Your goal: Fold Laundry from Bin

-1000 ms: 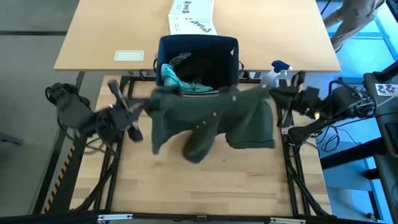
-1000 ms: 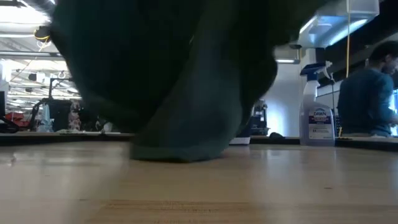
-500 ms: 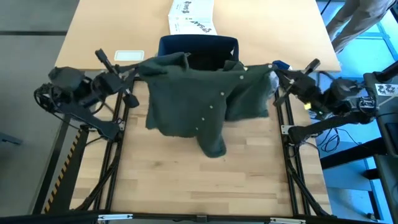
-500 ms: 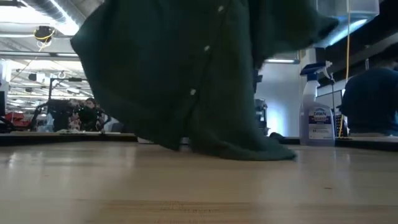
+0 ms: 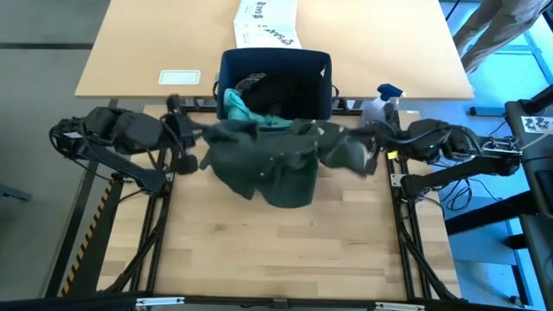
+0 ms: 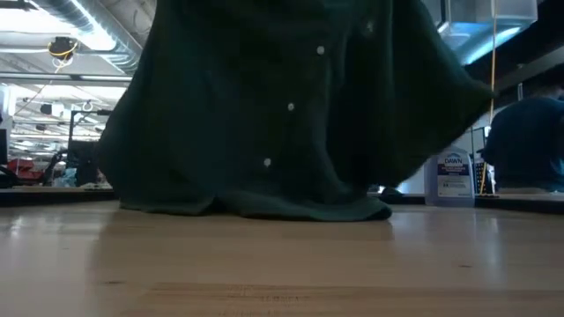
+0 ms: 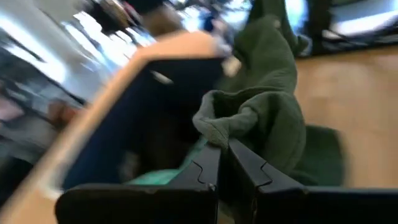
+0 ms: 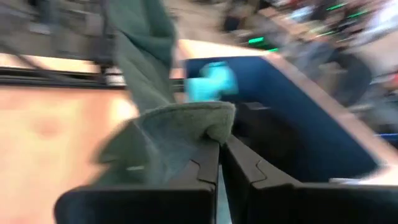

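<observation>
In front of the bin (image 5: pixel 276 73): olive-green buttoned shirt (image 5: pixel 272 160), rumpled, sagging onto table (image 5: pixel 276 250), corners pinched tight in left gripper (image 5: pixel 192 142) and right gripper (image 5: pixel 373 142).

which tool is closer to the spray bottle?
Right. The right tool sits just in front of the spray bottle, gripping the green shirt; the left tool holds the shirt's far end.
</observation>
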You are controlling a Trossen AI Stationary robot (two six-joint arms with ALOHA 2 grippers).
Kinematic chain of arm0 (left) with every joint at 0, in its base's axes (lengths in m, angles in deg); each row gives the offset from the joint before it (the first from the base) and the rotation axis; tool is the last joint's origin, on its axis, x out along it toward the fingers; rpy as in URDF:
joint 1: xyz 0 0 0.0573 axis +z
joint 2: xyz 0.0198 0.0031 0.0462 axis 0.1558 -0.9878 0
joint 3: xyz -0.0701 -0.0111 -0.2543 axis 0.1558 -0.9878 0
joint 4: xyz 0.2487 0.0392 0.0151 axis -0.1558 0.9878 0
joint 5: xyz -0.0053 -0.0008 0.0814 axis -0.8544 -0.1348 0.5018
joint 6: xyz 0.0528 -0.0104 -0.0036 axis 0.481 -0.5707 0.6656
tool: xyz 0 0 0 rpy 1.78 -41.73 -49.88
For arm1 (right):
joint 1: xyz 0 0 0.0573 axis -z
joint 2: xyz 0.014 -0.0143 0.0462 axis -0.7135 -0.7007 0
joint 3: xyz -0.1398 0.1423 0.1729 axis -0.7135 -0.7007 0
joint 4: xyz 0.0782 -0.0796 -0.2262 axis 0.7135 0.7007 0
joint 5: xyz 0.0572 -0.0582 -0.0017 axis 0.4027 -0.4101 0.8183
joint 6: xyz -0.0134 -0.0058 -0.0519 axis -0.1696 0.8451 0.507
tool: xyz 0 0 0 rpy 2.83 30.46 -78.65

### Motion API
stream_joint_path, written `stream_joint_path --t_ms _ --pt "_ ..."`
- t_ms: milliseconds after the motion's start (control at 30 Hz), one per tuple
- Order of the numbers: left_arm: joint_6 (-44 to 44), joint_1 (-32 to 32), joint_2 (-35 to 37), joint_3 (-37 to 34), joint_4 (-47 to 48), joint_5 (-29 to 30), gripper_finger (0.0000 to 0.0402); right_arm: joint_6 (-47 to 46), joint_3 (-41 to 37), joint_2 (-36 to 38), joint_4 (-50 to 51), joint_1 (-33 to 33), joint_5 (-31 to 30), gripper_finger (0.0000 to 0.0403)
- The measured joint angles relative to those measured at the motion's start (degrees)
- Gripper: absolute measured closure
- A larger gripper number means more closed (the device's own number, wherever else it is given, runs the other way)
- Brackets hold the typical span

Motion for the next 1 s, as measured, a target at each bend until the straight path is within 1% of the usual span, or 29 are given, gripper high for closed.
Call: stream_joint_path --t_ms 100,167,233,267,333,400,467,500,567,633,733,800,867,933,1000 --pt "-3.69 -1.54 -1.06 0.00 -0.77 -12.24 0.0390 -4.85 0.00 -0.68 -1.20 0.00 12.39 0.0393" --pt "-3.95 -3.84 -1.86 0.00 -4.34 -21.08 0.0390 -8.27 0.00 -0.84 -3.41 -0.44 21.41 0.0393" --pt "-3.95 -6.69 -2.42 -0.02 -8.97 -27.70 0.0390 -11.06 0.00 -0.83 -6.36 -2.34 27.39 0.0393" --pt "-3.93 -8.01 -2.58 -0.02 -11.95 -29.74 0.0390 -11.44 -0.02 -0.78 -8.30 -3.62 29.05 0.0393" --pt "-2.49 -10.38 -2.60 -0.02 -17.65 -31.95 0.0390 -11.52 0.00 -0.76 -12.24 -6.59 31.82 0.0393" --pt "0.03 -12.51 -2.56 -0.02 -23.16 -32.52 0.0390 -11.52 0.55 -0.65 -15.36 -9.41 33.94 0.0393" --pt "3.89 -14.03 -2.53 -0.02 -28.48 -32.50 0.0390 -11.03 2.38 -0.75 -17.51 -11.78 34.07 0.0393" --pt "6.47 -14.60 -2.49 -0.02 -31.16 -32.48 0.0390 -10.44 3.67 -0.75 -18.32 -12.78 33.87 0.0393" --pt "11.21 -15.31 -2.38 -0.02 -36.32 -31.88 0.0390 -9.14 6.28 -0.74 -18.52 -14.48 31.56 0.0393" --pt "14.12 -15.56 -2.32 0.00 -39.63 -29.02 0.0390 -8.01 8.34 -0.88 -18.17 -15.65 28.24 0.0393" --pt "14.46 -15.55 -2.35 0.00 -40.37 -23.81 0.0390 -6.32 9.99 -0.95 -15.38 -16.12 22.01 0.0393" --pt "15.93 -15.30 -2.38 0.00 -38.08 -19.40 0.0390 -5.22 10.32 -0.83 -12.23 -16.11 16.60 0.0393" --pt "17.55 -15.13 -2.36 0.00 -33.24 -13.15 0.0390 -4.99 10.32 -0.70 -7.19 -16.09 10.75 0.0393" --pt "17.10 -15.09 -2.36 0.00 -26.42 -6.16 0.0390 -5.10 10.13 -0.92 -0.97 -16.06 4.84 0.0393" --pt "14.16 -15.07 -2.48 0.00 -17.48 -0.02 0.0390 -7.16 8.75 -1.75 3.64 -16.06 -1.14 0.0393"
